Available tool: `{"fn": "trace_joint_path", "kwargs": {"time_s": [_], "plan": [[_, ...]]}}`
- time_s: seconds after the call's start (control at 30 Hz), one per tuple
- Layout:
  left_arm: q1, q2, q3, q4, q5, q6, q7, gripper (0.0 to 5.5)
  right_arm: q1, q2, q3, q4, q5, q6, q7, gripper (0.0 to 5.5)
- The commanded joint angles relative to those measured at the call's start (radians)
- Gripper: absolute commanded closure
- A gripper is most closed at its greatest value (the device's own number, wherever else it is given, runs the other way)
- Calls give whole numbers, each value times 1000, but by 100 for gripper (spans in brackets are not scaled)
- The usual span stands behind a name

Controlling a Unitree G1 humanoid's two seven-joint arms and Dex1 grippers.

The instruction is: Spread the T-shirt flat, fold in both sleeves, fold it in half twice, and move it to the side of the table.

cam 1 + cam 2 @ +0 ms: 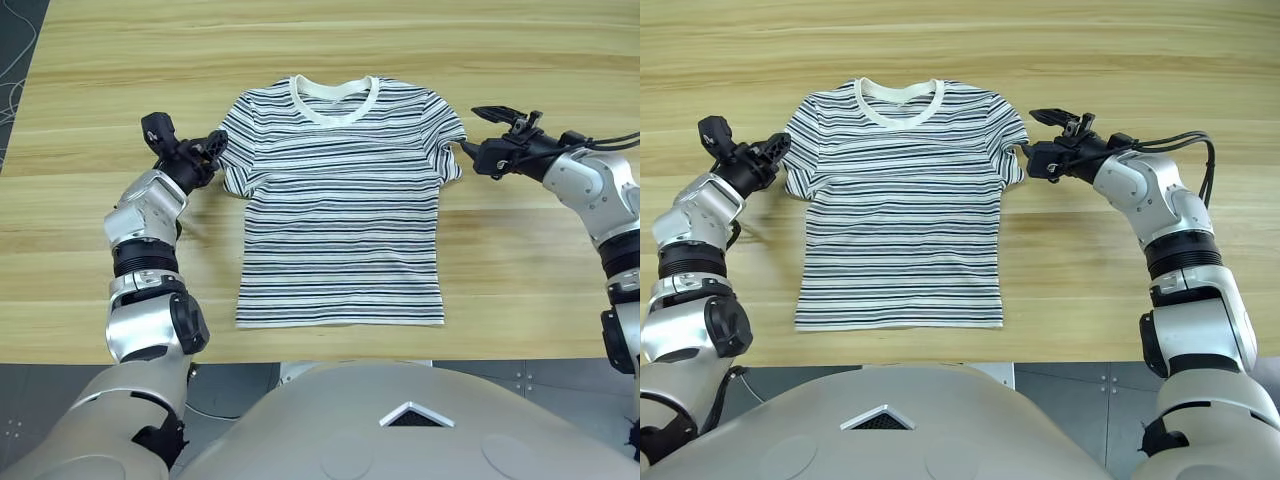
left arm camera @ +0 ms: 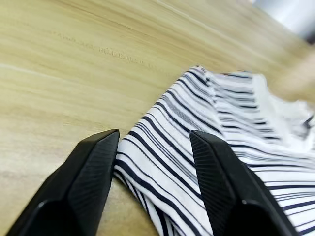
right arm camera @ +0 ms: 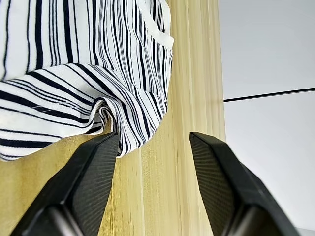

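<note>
Wooden table [image 1: 520, 280], with the striped T-shirt [image 1: 340, 210] laid flat at its middle.
Its left sleeve [image 2: 162, 147] is flanked by the parted fingers of the left gripper [image 2: 155, 137]; its right sleeve [image 3: 74, 93] is touched by the right gripper [image 3: 153, 140], likewise unclenched.

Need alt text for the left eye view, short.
A striped T-shirt lies spread flat on a wooden table, collar away from the robot. The left hand is open at one sleeve, the right hand open at the other sleeve.
</note>
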Motion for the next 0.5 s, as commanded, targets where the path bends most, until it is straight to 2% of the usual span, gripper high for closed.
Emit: {"fn": "trace_joint_path", "kwargs": {"time_s": [0.03,0.3,0.5], "plan": [[13,-39,7,43,-12,57,4,285,4,4,-9,-9,16,15,8,284],[2,-56,26,177,3,2,48,285,-5,18,-4,-2,13,15,12,284],[31,-69,-9,165,24,23,43,285,-8,26,-2,-1,12,16,17,284]]}}
